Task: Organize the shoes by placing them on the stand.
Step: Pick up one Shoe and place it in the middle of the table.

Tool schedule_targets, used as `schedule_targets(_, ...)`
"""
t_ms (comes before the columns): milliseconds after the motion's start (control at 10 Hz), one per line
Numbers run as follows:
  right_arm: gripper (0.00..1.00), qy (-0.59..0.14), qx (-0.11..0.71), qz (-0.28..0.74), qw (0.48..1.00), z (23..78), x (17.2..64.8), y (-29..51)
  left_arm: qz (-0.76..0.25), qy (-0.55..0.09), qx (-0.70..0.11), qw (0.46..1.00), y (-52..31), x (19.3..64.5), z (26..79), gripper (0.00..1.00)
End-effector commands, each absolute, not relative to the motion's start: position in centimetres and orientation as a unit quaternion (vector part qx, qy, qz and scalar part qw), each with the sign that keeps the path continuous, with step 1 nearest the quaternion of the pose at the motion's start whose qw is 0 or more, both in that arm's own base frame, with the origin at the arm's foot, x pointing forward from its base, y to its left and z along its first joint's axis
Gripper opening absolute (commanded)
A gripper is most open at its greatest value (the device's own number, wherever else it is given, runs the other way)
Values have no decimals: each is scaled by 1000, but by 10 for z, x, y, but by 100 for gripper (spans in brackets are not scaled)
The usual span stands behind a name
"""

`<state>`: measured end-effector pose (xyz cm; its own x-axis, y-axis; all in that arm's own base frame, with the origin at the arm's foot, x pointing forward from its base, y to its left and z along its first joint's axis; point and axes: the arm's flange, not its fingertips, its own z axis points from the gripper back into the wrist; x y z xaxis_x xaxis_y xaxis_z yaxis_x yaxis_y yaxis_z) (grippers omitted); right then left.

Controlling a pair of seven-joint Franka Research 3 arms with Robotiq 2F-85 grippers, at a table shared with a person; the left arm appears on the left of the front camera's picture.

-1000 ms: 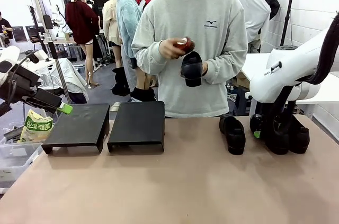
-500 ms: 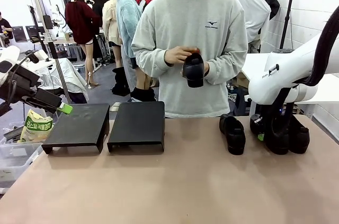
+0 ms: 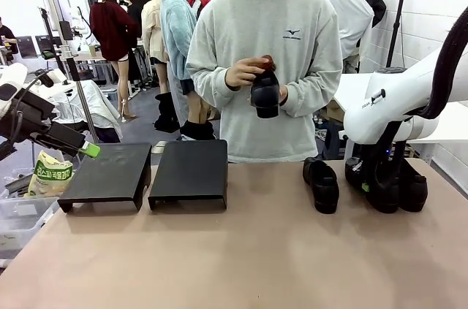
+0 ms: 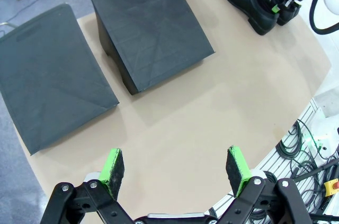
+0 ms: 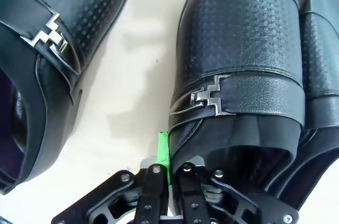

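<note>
Right wrist view: right fingers (image 5: 163, 152) clamp one wall of the middle shoe (image 5: 243, 49); left fingers (image 4: 112, 166) open over the table (image 4: 212, 107).

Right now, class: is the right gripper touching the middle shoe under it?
Touching. In the right wrist view the right gripper pinches the middle shoe by its side wall: green pad outside, other finger inside the opening.
</note>
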<state>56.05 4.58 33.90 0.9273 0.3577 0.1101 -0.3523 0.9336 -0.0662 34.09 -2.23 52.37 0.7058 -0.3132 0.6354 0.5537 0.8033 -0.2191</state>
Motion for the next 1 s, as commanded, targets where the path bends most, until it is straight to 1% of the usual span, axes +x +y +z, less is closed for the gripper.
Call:
schedule_targets(0, 0, -56, -41, 167, 983, 338, 567, 44, -240, -301, -206, 900, -22, 342, 523, 100)
schedule_targets(100, 0, -59, -30, 165, 984, 345, 563, 43, -240, -301, -206, 900, -22, 342, 523, 100)
schedule_targets(200, 0, -67, -15, 131, 989, 366, 552, 43, -240, -301, -206, 900, -22, 342, 523, 100)
schedule_targets(400, 0, -91, -22, 100, 991, 418, 515, 45, -240, -301, -206, 900, -22, 342, 523, 100)
schedule_targets(600, 0, -100, -37, 79, 991, 455, 475, 51, -240, -301, -206, 900, -22, 342, 523, 100)
schedule_targets(900, 0, -133, -36, 122, 983, 477, 411, 72, -240, -301, -206, 900, -22, 342, 523, 100)
